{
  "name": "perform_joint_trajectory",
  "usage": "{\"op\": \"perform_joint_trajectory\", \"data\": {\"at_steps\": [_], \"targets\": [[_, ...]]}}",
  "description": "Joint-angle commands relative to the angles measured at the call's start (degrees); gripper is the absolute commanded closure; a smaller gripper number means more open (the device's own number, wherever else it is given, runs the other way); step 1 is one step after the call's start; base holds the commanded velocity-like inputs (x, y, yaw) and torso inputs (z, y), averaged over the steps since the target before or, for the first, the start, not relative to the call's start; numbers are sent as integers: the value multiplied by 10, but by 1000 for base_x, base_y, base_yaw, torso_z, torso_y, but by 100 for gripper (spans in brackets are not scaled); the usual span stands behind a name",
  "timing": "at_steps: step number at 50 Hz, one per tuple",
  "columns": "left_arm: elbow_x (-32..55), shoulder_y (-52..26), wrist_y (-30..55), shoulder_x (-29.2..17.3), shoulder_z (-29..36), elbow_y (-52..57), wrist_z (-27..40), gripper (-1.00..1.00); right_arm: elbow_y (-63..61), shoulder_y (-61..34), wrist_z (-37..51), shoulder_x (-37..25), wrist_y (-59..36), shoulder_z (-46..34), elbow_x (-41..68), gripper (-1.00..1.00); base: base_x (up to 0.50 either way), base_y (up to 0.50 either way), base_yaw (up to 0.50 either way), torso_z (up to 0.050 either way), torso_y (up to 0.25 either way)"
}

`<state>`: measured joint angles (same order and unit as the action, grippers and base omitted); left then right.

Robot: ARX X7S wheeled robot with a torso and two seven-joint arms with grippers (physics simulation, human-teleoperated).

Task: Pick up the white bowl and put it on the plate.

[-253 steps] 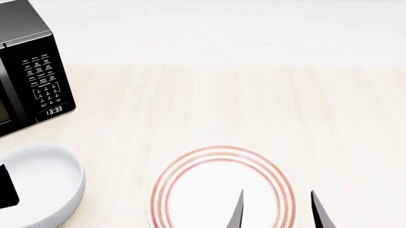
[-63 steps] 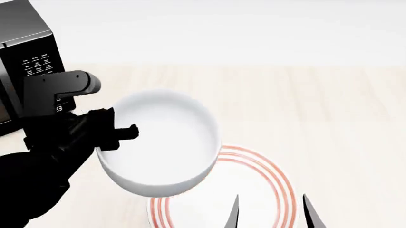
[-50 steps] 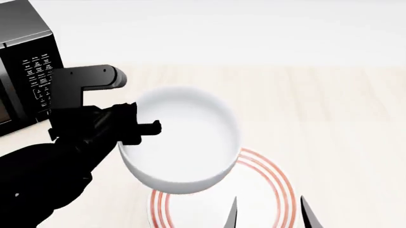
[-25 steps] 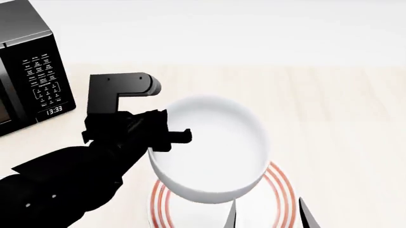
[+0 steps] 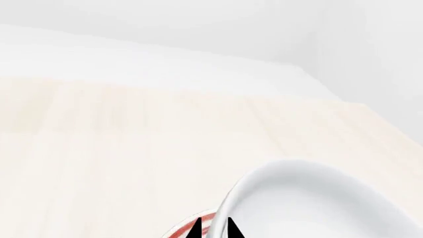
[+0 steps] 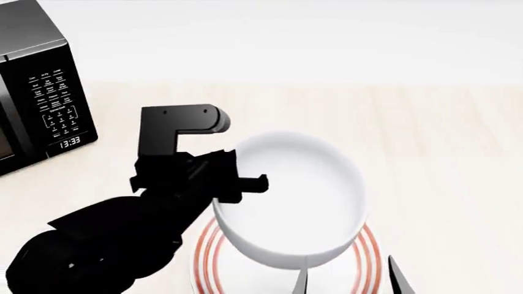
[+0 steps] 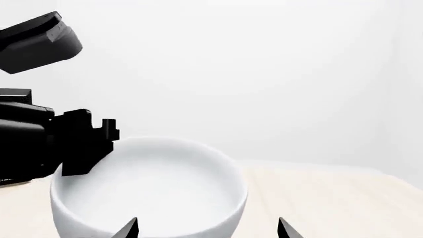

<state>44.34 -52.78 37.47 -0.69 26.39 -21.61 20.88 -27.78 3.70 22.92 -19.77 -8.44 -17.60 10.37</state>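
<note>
One claw, your left claw (image 6: 239, 179), is gripping the white bowl (image 6: 290, 202) by its rim above the plate (image 6: 366, 260); centre it, lower level, while the right claw (image 6: 349, 278) is idling open.

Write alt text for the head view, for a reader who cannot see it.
The left pincer holds the white bowl by its rim over the plate on a pale wooden table. A black microwave stands at far left; the right pincer tips, spread apart, show at the bottom edge.
</note>
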Motion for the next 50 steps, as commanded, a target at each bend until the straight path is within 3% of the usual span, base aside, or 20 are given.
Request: {"op": "perform_joint_trajectory", "data": {"at_steps": [1, 12, 29, 50], "targets": [[23, -23, -80, 3, 40, -72, 4, 100, 2, 0, 2, -2, 1, 1, 3, -100, 0, 0, 0, 0, 0], [70, -56, -160, 4, 105, -176, -1, 100, 3, -2, 2, -4, 0, 1, 6, -100, 0, 0, 0, 0, 1], [139, -71, -222, 5, 192, -245, -20, 100, 10, -4, 3, -6, 2, -2, 9, -100, 0, 0, 0, 0, 1], [164, -53, -224, -20, 225, -199, 3, 100, 17, -6, 4, -7, 3, -7, 10, -100, 0, 0, 0, 0, 0]]}}
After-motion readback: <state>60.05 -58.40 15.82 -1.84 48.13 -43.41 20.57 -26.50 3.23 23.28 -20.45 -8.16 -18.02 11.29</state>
